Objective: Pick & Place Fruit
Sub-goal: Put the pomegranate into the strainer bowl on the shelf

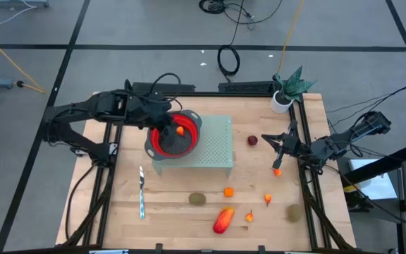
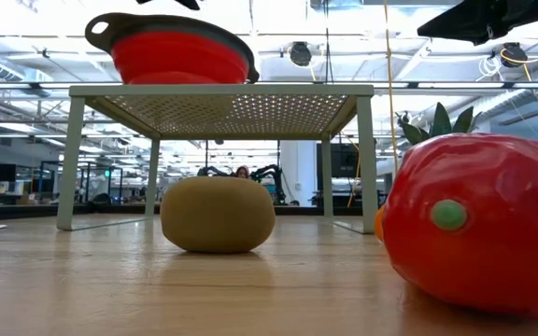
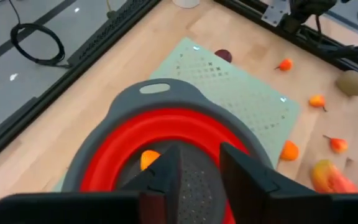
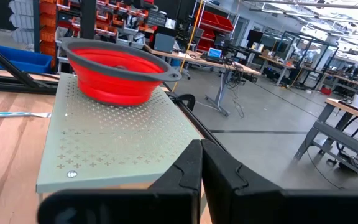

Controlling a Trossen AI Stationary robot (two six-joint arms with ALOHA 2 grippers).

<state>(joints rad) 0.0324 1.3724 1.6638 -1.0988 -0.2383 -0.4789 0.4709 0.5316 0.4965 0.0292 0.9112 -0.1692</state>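
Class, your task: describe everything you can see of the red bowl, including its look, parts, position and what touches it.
The red bowl has a grey rim with a slotted grey handle tab and looks like soft, ribbed plastic. It stands upright on the pale perforated metal stand, at the end nearer the left arm. A small orange fruit piece lies inside. The left tool hangs just above its opening.

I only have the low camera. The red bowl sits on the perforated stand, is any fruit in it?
Observer: Yes, one small orange piece lies inside the red bowl.
Operator: Where is the left gripper?
Observer: The left gripper hangs directly over that bowl, jaws open and empty.
Operator: And the right?
Observer: The right gripper waits beside the stand at the table's right side, jaws shut.
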